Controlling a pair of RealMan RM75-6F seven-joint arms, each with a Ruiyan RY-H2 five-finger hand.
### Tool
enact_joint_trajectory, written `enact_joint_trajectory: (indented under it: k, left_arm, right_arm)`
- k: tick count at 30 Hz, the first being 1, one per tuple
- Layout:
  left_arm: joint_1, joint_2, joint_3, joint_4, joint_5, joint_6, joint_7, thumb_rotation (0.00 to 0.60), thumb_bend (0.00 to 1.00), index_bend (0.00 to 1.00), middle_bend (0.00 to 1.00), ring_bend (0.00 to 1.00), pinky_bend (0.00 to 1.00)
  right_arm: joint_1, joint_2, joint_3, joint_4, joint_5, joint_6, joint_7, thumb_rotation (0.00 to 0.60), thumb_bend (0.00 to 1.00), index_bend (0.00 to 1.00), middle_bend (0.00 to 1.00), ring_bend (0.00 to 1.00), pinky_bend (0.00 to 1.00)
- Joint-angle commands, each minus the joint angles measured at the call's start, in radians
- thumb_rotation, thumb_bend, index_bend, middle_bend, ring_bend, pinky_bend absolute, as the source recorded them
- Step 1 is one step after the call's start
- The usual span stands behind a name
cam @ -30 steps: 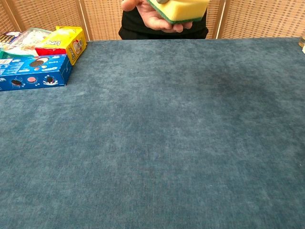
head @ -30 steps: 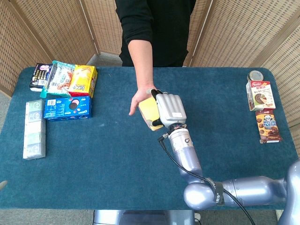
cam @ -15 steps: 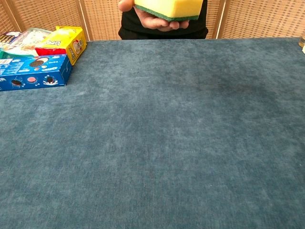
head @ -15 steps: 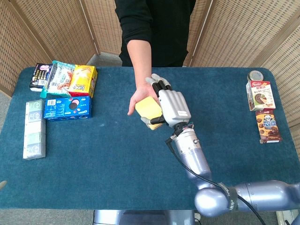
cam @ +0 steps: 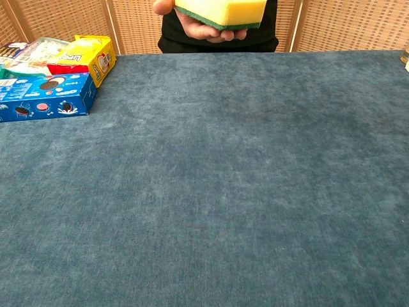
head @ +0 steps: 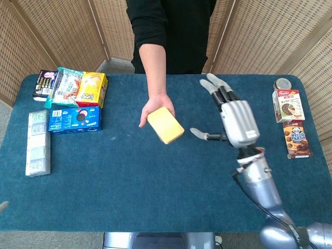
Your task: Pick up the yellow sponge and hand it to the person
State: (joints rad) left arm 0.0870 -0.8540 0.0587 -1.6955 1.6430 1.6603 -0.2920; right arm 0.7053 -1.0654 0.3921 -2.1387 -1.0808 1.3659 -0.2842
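Note:
The yellow sponge [head: 165, 125] with a green underside lies on the person's upturned palm [head: 154, 107] over the middle of the blue table [head: 129, 171]. In the chest view the sponge [cam: 222, 11] shows at the top edge, resting on the person's fingers. My right hand [head: 233, 115] hovers to the right of the sponge, apart from it, fingers spread and holding nothing. A fingertip of my left hand shows at the left edge of the head view.
Snack boxes and packets [head: 75, 96] crowd the table's far left, with a pale pack [head: 38, 143] along the left edge. A can and two small boxes [head: 290, 116] stand at the far right. The person [head: 171, 31] stands behind the table's far edge.
My right hand let go of the sponge, opened and drew away to the right. The sponge now rests on the person's palm alone.

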Motion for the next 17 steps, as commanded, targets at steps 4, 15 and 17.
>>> enact_joint_trajectory:
  k: [4, 15, 17]
  left_arm:
    - [0.007, -0.006, 0.005, -0.003, 0.01, 0.01, 0.014, 0.6, 0.14, 0.0, 0.0, 0.0, 0.11]
    - [0.02, -0.013, 0.008, 0.0, 0.022, 0.035, 0.029, 0.6, 0.14, 0.0, 0.0, 0.0, 0.11]
    - [0.021, -0.014, 0.009, 0.001, 0.025, 0.036, 0.032, 0.6, 0.14, 0.0, 0.0, 0.0, 0.11]
  right_arm:
    - [-0.309, 0.034, -0.261, 0.337, -0.413, 0.15, 0.335, 0.338, 0.0, 0.11, 0.07, 0.11, 0.3]
    - [-0.433, -0.041, -0.304, 0.524, -0.473, 0.278, 0.379, 0.323, 0.0, 0.11, 0.07, 0.08, 0.25]
    - [-0.444, -0.047, -0.299, 0.532, -0.467, 0.284, 0.372, 0.32, 0.0, 0.11, 0.07, 0.08, 0.25]
